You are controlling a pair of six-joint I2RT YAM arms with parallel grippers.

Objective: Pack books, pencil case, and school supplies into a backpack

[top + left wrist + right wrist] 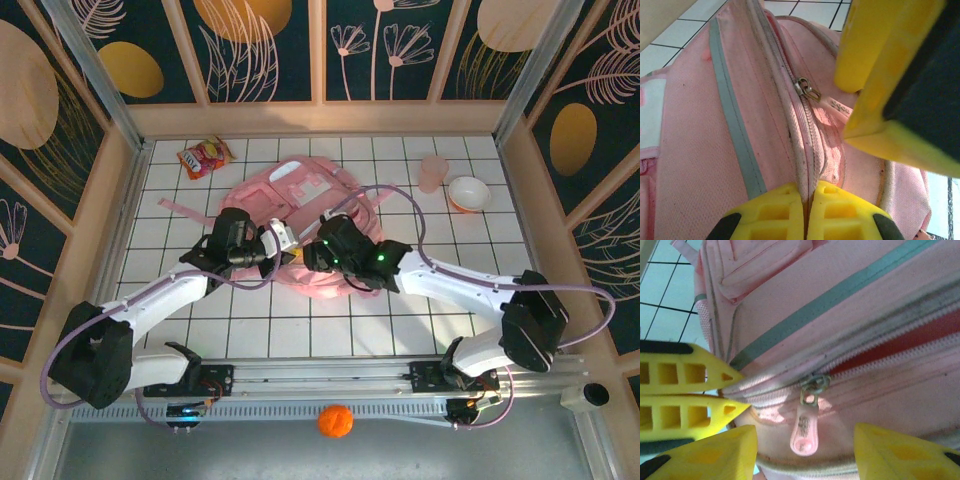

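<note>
Left fingers (pixel 807 212) are pressed shut, pinching a fold of the backpack (pixel 300 195) right beside its zip; right fingers (pixel 806 432) stand about half open, one on each side of the pink pull (pixel 834 106), gripping nothing. The backpack lies flat in the middle of the bench (pixel 300 330), and both arms meet over its near edge. The step looks to be opening the main zip: the right fingers should centre on the pull, close on its flat faces near the slider (pixel 815 385), then draw along the line of the teeth rather than upward; the left pinch should keep the cloth taut so the bag does not slide. Past the slider the zip is parted, showing red lining (pixel 940 332); what sits inside cannot be told. From above, the arms cover the zip, so how far it runs is unclear. At the far edge lie a snack bag (pixel 203 157), cup (pixel 432 172) and bowl (pixel 468 193).
</note>
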